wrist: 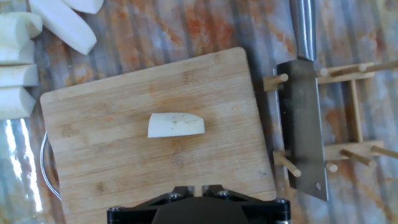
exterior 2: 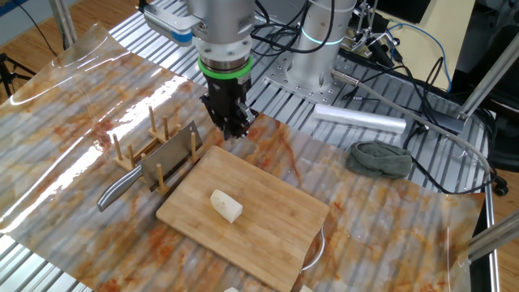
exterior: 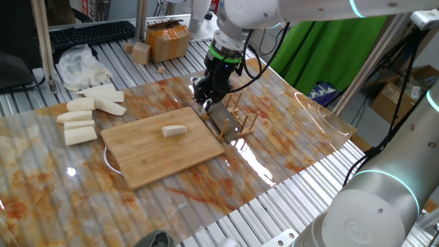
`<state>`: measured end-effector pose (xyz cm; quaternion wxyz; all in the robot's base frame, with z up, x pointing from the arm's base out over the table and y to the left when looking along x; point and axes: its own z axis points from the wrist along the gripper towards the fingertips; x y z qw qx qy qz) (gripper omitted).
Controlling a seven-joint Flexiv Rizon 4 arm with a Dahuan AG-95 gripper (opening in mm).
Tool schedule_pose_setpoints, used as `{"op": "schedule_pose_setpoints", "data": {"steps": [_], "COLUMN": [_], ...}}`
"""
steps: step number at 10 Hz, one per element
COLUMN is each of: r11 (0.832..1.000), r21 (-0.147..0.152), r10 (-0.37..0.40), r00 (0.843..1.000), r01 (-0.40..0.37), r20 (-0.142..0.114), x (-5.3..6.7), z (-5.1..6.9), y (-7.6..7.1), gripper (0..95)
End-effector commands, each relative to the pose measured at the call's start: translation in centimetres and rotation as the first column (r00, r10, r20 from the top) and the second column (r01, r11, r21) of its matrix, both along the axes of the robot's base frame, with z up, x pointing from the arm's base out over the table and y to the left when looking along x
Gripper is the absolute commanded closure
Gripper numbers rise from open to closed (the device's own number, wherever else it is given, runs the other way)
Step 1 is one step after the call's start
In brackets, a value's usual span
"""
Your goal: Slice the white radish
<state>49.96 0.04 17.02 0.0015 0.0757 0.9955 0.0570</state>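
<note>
While beside board [exterior 2: 268, 212], racked cleaver [exterior 2: 162, 162]

Matt wooden cutting board [wrist: 124, 155], shiny steel cleaver [wrist: 305, 124], glossy marbled table cover [exterior: 274, 137], ribbed metal tabletop [exterior: 302, 192].

Table [exterior: 288, 206] is ribbed metal slats w/ a clear marble-pattern plastic sheet [exterior: 274, 130] on top, glare from overhead light. Behind: green cloth [exterior: 329, 48], cardboard box [exterior: 167, 40], black keyboard [exterior: 92, 33]. Other side: wood floor [exterior 2: 32, 24], many black cables [exterior 2: 389, 57], grey rag [exterior 2: 379, 158].
</note>
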Motion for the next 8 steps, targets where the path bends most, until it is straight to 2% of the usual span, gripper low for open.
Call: {"op": "schedule_pose_setpoints", "data": {"steps": [1, 3, 4, 5, 8], "r11": [1.0, 0.997, 0.994, 0.992, 0.992], "r21": [-0.028, -0.075, -0.107, -0.125, -0.128], "r10": [0.002, 0.003, 0.003, 0.004, 0.019], "r00": [1.0, 1.0, 1.0, 1.0, 1.0], "r01": [-0.002, -0.003, -0.004, -0.005, -0.02], "r20": [-0.004, -0.008, -0.008, -0.008, -0.004], "x": [0.0, 0.0, 0.1, 0.1, 0.5], "z": [-0.1, -0.2, -0.2, -0.3, -0.8], "y": [0.0, 0.0, -0.1, -0.1, -1.4], "gripper": [95.0, 95.0, 95.0, 95.0, 95.0]}}
